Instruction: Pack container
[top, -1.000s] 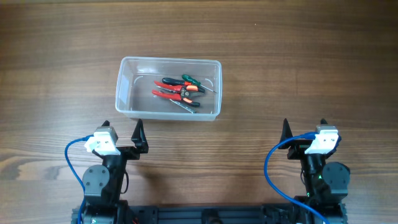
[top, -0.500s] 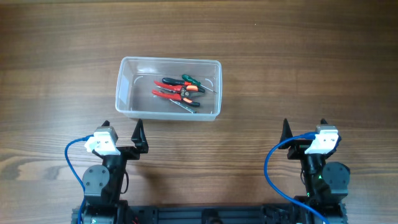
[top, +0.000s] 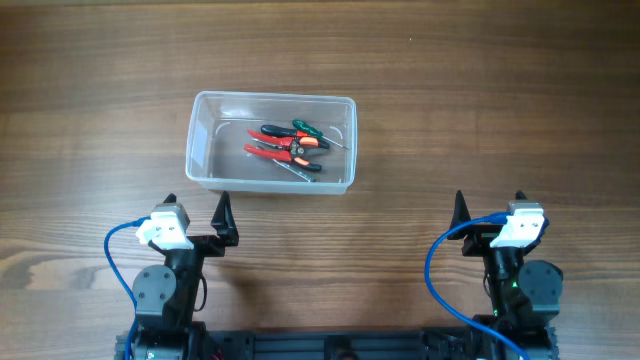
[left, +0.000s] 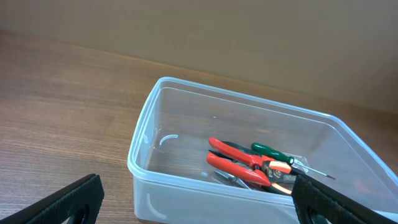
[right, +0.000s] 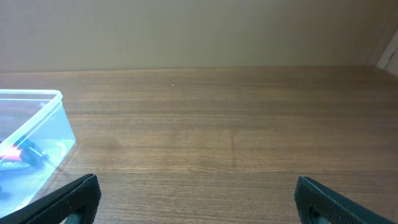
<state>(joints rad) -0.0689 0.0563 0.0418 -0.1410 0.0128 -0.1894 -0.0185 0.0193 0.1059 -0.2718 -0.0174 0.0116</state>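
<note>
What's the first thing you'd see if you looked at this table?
The clear container stands out on the wooden table, left of the middle. Bright tools are piled in its right half: red pliers and a green-handled screwdriver. Near the front edge, the left pincer and the right pincer sit wide open, holding nothing.

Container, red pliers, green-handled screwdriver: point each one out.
container (top: 222, 150), overhead view, bare floor at its left end.
red pliers (left: 231, 167), left wrist view, lower red handle.
green-handled screwdriver (left: 268, 151), left wrist view, green handle.
</note>
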